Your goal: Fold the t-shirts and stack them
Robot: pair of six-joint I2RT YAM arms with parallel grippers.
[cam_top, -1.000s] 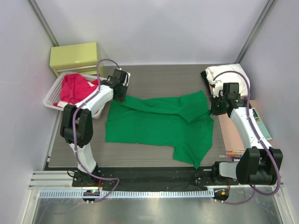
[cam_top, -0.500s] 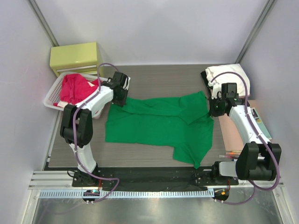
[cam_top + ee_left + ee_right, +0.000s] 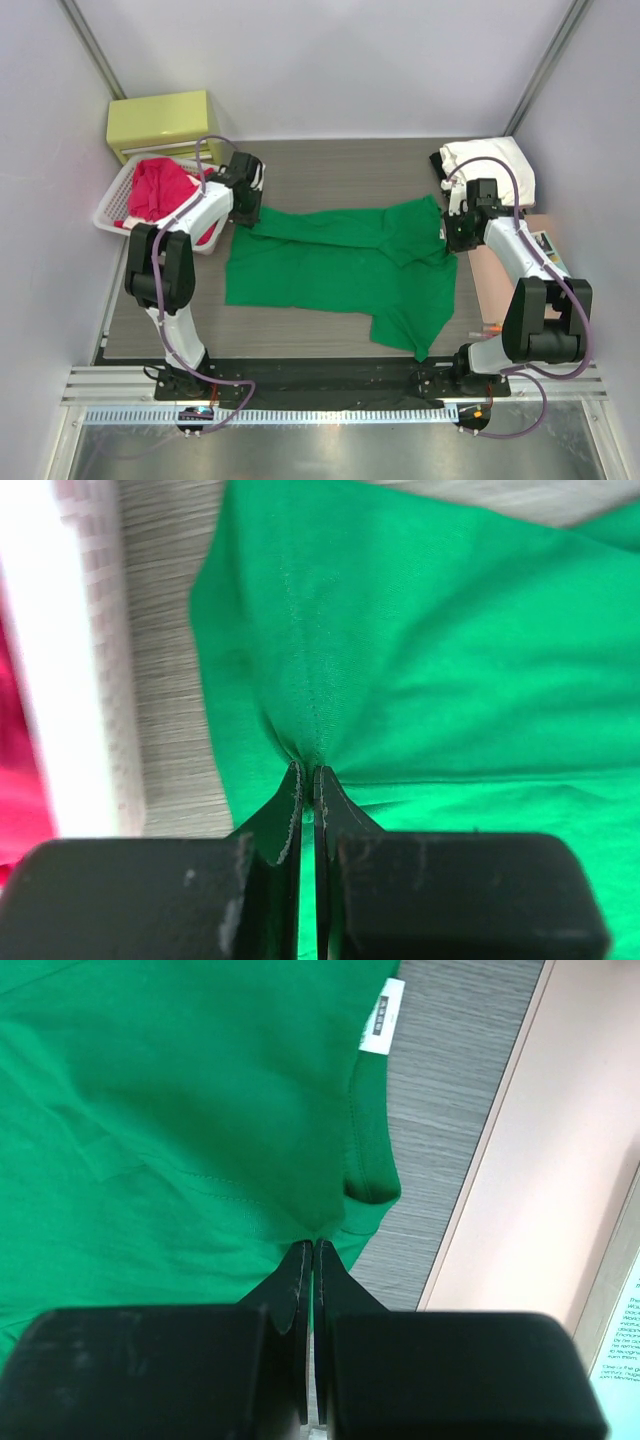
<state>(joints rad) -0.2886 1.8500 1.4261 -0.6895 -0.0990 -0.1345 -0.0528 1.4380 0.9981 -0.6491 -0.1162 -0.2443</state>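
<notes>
Top external view: at the far left we see the white basket [image 3: 108, 205] with the red shirts [image 3: 160, 188] inside. Just beside it, the left gripper [image 3: 246, 212] is closed tight on the far left corner of the green shirt [image 3: 340, 270]. The shirt lies spread on the table [image 3: 340, 175] between the arms, with its far part folded over. The right gripper [image 3: 453, 238] is closed on the far right corner, near the neck label [image 3: 379, 1015]. The white shirt [image 3: 490, 160] sits behind it, and the pink board [image 3: 490, 280] is beside it.

We judge that the step in hand is stretching or folding the green shirt by its far edge. The next move calls for both arms to travel together at one height, so the cloth does not twist or slip.

The left side is tight against the basket wall, and the right side is close to the board edge. The open room is the bare table behind the shirt.
</notes>
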